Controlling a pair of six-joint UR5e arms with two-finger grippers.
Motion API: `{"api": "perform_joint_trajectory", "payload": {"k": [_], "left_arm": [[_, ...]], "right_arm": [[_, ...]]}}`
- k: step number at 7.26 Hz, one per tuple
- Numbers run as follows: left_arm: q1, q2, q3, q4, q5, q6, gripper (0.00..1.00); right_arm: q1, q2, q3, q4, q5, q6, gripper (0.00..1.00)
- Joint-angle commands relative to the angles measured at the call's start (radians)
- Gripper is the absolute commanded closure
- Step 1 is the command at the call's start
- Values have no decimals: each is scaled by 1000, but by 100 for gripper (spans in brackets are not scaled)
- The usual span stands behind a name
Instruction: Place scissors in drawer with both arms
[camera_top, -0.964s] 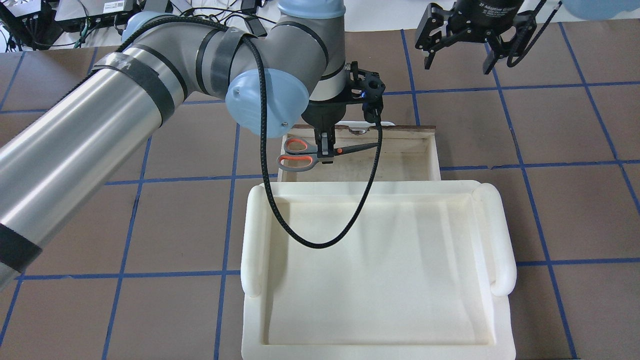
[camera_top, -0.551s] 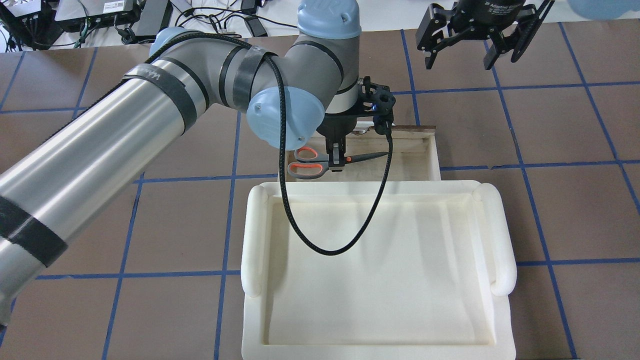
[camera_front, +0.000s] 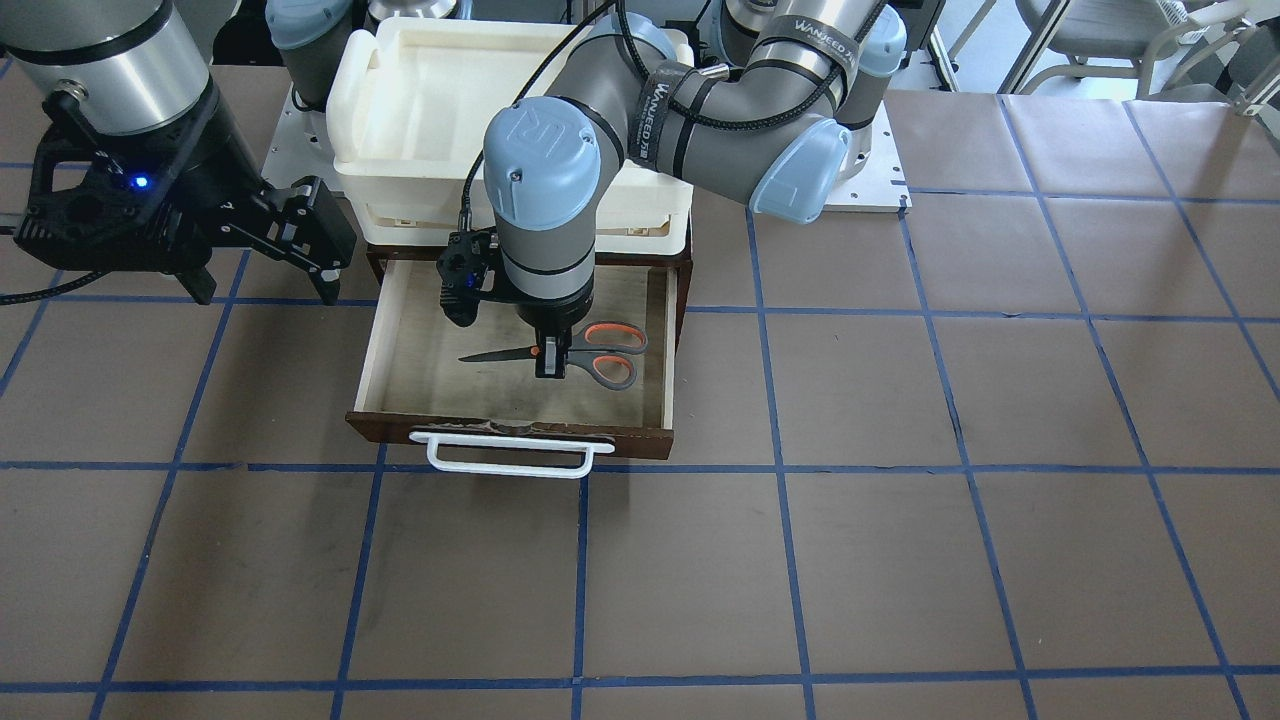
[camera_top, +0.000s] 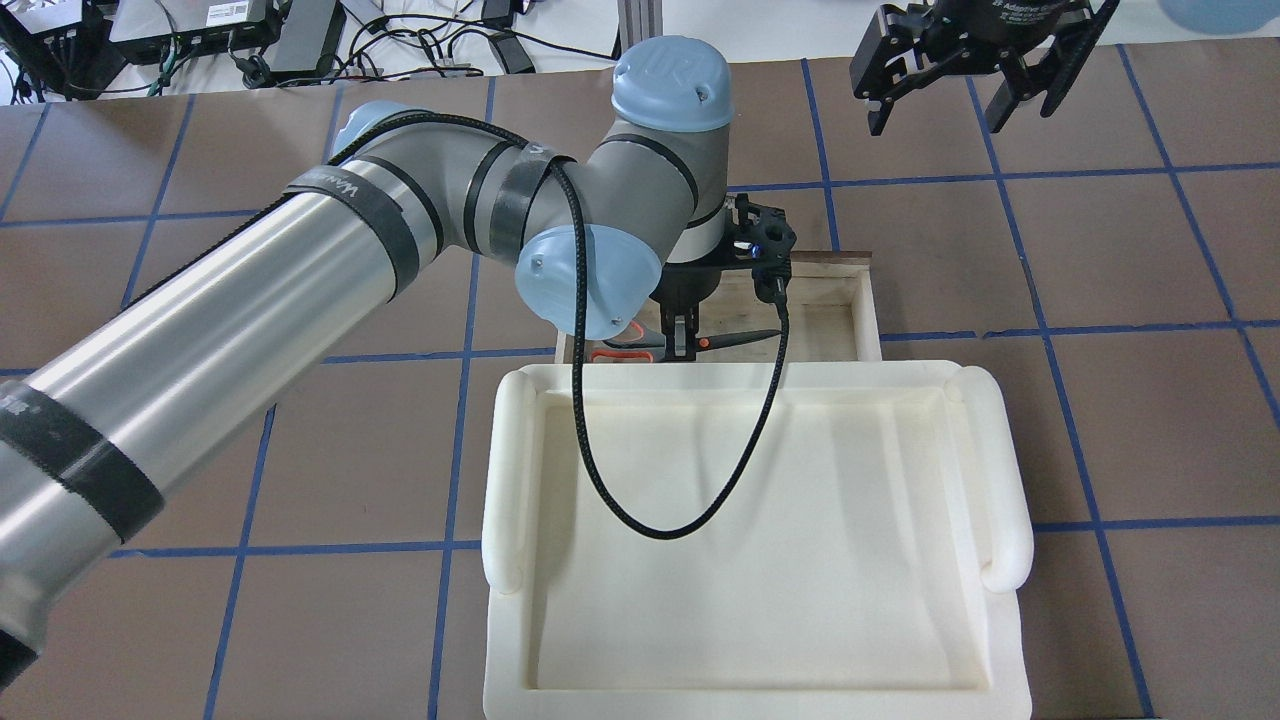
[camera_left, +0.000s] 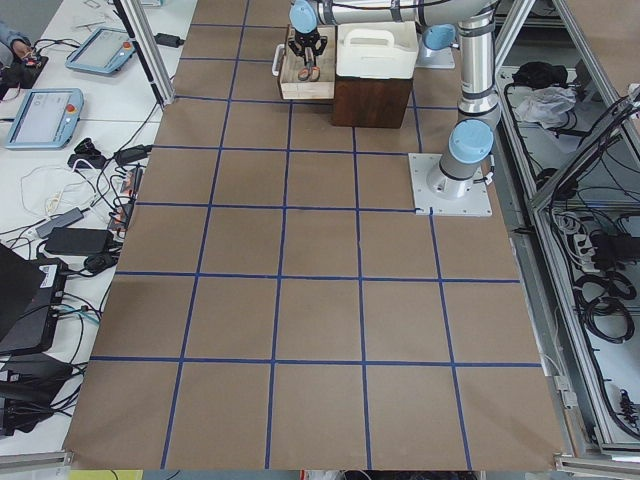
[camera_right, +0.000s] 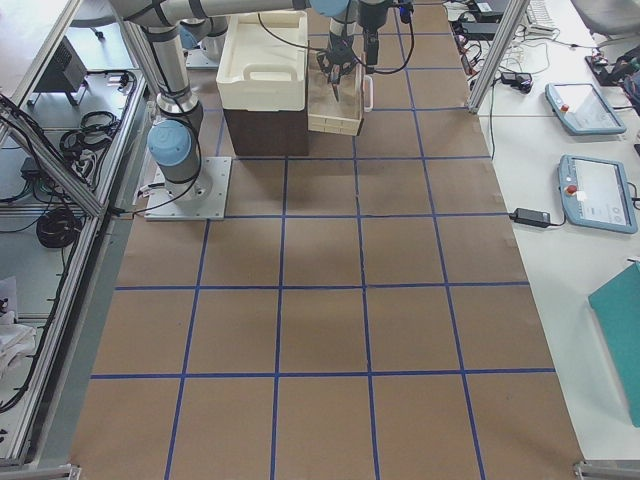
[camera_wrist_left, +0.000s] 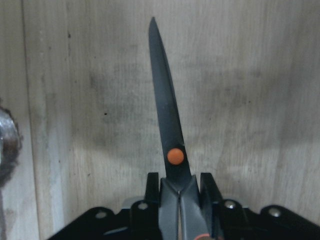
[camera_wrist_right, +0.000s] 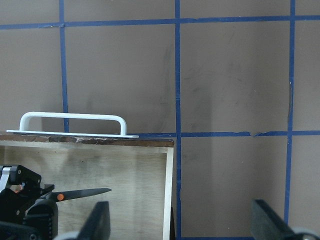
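Observation:
The scissors (camera_front: 598, 357) are level inside the open drawer (camera_front: 510, 432), blades pointing to the robot's right. My left gripper (camera_front: 552, 362) is shut on them just behind the orange pivot. In the left wrist view the dark blade (camera_wrist_left: 167, 130) lies close over the pale plywood floor (camera_wrist_left: 250, 100), between the fingers (camera_wrist_left: 207, 192). I cannot tell whether it touches the floor. From overhead the left gripper (camera_top: 683, 345) and the blade (camera_top: 745, 337) show at the drawer's near edge, with the handles mostly hidden by the arm. My right gripper (camera_top: 940, 118) is open and empty, high beyond the drawer's far right corner.
The white plastic tray (camera_top: 1000, 470) sits on the brown cabinet above the drawer and overhangs its near part. The drawer's white loop handle (camera_front: 510, 455) faces away from the robot. The right wrist view shows the handle (camera_wrist_right: 72, 122) and brown paper with blue tape lines.
My left arm has lowered the scissors deeper into the drawer. My right gripper has drifted slightly farther away, still open.

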Motion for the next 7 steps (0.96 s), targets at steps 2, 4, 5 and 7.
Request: {"api": "perform_joint_trajectory", "payload": {"k": [2,4,5,7], "left_arm": [[-2,-5,-17,16,2,-2,89],[-4,1,-17,16,11,-11,0],[-4,7,-14,16,8,-11,0],[7,76,45,-14,9,-40,0]], "right_arm": [[-1,-10,23,6,-11,1,0],[-1,-24,49,-11,-11,1,0],[-1,-24,48,-6,-12,3,0],[-1,-27,57,-8,-12,6,0]]}}
